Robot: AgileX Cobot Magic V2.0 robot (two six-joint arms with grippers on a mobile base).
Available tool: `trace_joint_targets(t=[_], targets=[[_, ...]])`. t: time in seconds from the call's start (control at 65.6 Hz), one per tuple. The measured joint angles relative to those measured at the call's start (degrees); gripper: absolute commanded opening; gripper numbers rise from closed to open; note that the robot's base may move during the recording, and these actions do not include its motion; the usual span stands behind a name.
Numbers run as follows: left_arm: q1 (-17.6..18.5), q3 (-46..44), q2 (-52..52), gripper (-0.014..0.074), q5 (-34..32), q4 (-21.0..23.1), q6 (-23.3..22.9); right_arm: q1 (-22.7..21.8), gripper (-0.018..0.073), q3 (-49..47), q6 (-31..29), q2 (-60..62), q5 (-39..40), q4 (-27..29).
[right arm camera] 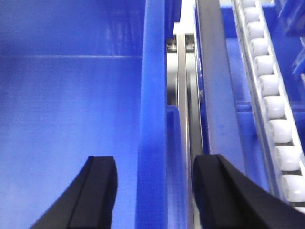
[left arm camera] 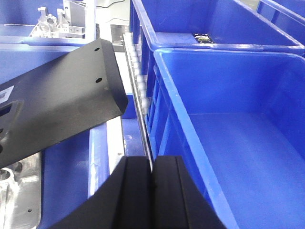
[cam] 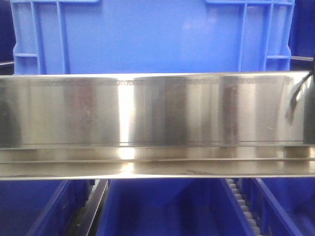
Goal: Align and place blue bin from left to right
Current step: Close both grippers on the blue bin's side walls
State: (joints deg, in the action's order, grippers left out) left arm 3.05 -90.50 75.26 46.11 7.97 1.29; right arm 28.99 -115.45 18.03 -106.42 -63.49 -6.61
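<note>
Front view: blue bin (cam: 152, 34) fills the top from 10 to 2 o'clock, standing behind and above a wide steel rail (cam: 147, 113) that crosses the whole frame. The rail's top edge hides the bin's base. Bin is bright mid-blue with a smooth flat centre wall and ribbed grid pockets at both upper corners. Darker blue shows either side at 9 and 3, so little side room. Under the rail, lower bins (cam: 162, 206) sit at 6 o'clock w/ a roller track (cam: 241, 204) at 5.

Left wrist view: left gripper (left arm camera: 153, 191) at 6 o'clock, fingers pressed together, nothing seen between them. A thin metal strip (left arm camera: 145, 138) runs from 12 down behind the seam. An empty rolled-rim bin (left arm camera: 224, 51) takes up 3 to 5 o'clock, its rim just beside the fingers. Another bin (left arm camera: 190, 19) is at 1 o'clock w/ a small dark item (left arm camera: 202, 37) inside. A black plate (left arm camera: 62, 95) juts in from 9, narrowing the gap on that side.

Right wrist view: right gripper (right arm camera: 155, 160) is spread, fingers (right arm camera: 97, 191) straddling a blue wall (right arm camera: 152, 71) w/ gaps both sides; one finger is inside the bin, the other outside. Metal rail (right arm camera: 214, 71) and white rollers (right arm camera: 271, 105) run 12 to 5 o'clock, close to the outer finger. Can't tell if this wall belongs to the tall crate
</note>
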Motion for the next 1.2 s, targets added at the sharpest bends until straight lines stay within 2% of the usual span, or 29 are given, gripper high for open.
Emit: trace_joint_targets(t=[0.488, 0.579, 0.762, 0.869, 0.93, 0.991, 1.097, 1.204], targets=[[0.0, 0.0, 0.0, -0.0111, 0.1, 0.0, 0.0, 0.0, 0.0243, 0.0, 0.0, -1.9, 0.2, -0.6], [0.0, 0.0, 0.0, -0.0111, 0.1, 0.0, 0.0, 0.0, 0.0177, 0.0, 0.0, -1.9, 0.2, -0.6], [1.1, 0.0, 0.0, -0.0111, -1.2, 0.0, 0.0, 0.3, -0.0082, 0.0, -0.2, -1.9, 0.0, -1.4], [4.0, -0.5, 0.6, -0.0111, -4.4, -0.7, -1.3, 0.3, -0.0078, 0.0, -0.5, -1.9, -0.3, -2.0], [6.9, -1.7, 1.5, -0.0106, -5.2, -2.5, -2.5, 0.3, -0.0078, 0.0, -0.7, -1.9, -0.3, -2.3], [9.8, -2.9, 2.9, -0.007, -5.5, -6.2, -4.8, 0.3, -0.0078, 0.0, -0.7, -1.9, -0.4, -2.5], [14.7, -6.0, 6.7, 0.006, -5.3, -15.7, -11.6, 0.3, -0.0078, 0.0, -0.7, -1.9, -0.5, -2.6], [17.8, -10.1, 11.3, 0.0193, -3.5, -24.3, -17.6, 0.3, -0.0078, 0.0, -0.7, -1.9, -0.5, -2.7]])
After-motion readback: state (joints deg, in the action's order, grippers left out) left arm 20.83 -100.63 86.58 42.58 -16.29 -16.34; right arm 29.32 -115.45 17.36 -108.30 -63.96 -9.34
